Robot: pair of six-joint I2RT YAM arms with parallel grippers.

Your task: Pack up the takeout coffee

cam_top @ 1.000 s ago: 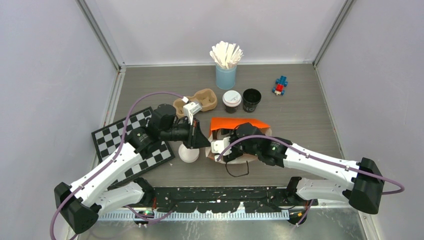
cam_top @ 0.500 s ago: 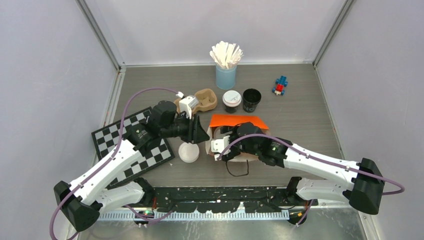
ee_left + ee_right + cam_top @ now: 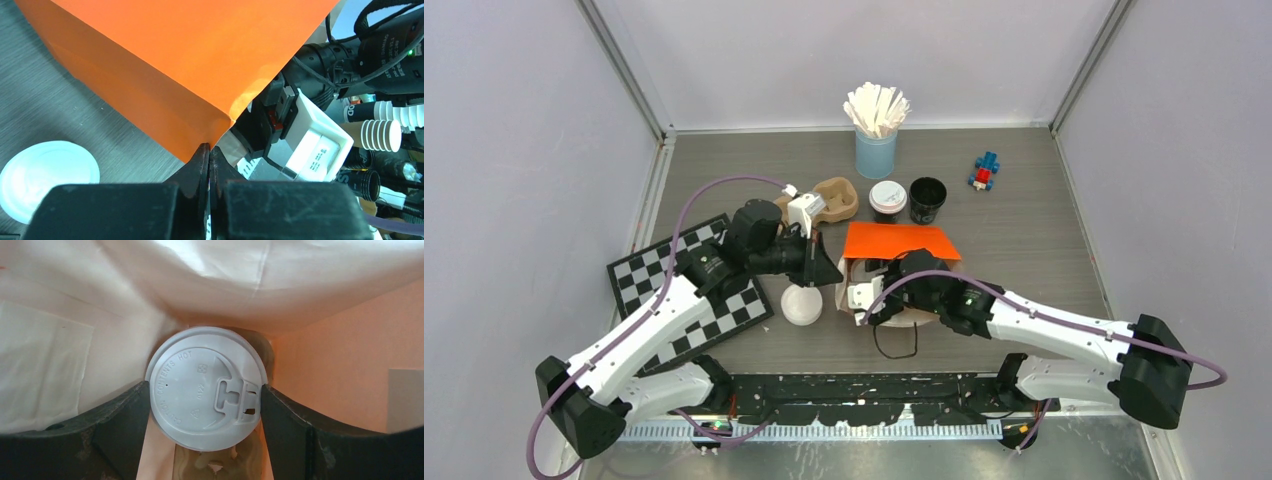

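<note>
1. The left gripper point(image 3: 210, 152) is seen shut, its tips pinched on the upper rim of the orange bag point(image 3: 165, 60); the rest of the bag is cut off in the left wrist view.
2. The right gripper point(image 3: 204, 394) is clamped on a takeout coffee point(image 3: 192, 385) deep inside the bag. Only its white lid is shown, and the body is hidden beneath.
3. From above, that cup is concealed by the bag and the right arm.
4. A second lidded cup point(image 3: 887, 198) and an open black cup point(image 3: 927, 200) are stood side by side at 12 o'clock of the bag.
5. A loose white lid point(image 3: 802, 305) is laid at 8 o'clock of the bag.
</note>
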